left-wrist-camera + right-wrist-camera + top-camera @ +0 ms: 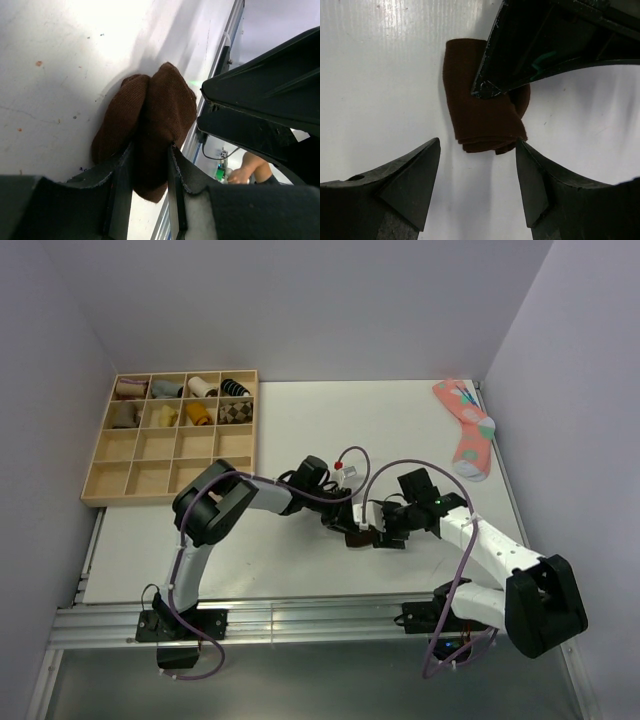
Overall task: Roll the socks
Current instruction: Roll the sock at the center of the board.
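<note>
The dark brown knit sock is folded into a thick bundle lying on the white table. No pale stripes show on it. My left gripper is shut on the near part of the bundle, one finger on each side. In the right wrist view the sock lies just ahead of my open right gripper, whose fingertips sit beside its near corners without pinching it. The left gripper covers the sock's far right part. In the top view both grippers, left and right, meet near the table's front middle and hide the sock.
A wooden compartment tray stands at the back left, with small sock bundles in its far rows. A pink dotted sock lies at the back right. The table's front edge and metal rail run close in front of the grippers.
</note>
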Robot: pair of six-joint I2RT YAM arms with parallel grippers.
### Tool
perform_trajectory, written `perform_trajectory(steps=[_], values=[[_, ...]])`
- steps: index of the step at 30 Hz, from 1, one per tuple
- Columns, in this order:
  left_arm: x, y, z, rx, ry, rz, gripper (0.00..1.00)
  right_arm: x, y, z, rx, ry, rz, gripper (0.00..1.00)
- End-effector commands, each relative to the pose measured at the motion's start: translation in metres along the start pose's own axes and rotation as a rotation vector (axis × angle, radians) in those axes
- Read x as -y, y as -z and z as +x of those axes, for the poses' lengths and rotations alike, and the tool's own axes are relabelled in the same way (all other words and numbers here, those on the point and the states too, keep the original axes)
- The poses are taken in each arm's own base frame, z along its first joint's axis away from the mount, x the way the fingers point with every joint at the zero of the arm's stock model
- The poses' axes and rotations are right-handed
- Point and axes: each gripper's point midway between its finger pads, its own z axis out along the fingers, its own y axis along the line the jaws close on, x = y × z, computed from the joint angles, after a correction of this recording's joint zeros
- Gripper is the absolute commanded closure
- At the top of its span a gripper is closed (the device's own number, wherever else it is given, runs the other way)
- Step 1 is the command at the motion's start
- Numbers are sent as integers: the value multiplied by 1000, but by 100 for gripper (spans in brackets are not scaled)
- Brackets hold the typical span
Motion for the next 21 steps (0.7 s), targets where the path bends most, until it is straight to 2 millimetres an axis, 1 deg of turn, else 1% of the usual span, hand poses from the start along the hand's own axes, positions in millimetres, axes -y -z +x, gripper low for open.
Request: perform_trajectory(steps=[1, 2, 9, 15, 21], values=[[-54, 1, 41, -91, 173, -145, 100, 13, -6, -6, 0, 70, 39, 31], [-53, 2, 39, -87, 172, -132, 100, 13, -7, -6, -2, 78, 40, 31], [-59, 7, 37, -97, 196, -139, 100, 6, -17, -5, -21, 101, 12, 31], [-58, 7, 31, -97, 204, -128, 100, -4, -24, -3, -37, 111, -31, 31], [-60, 7, 29, -97, 216, -124, 100, -9, -32, 0, -60, 117, -57, 31]])
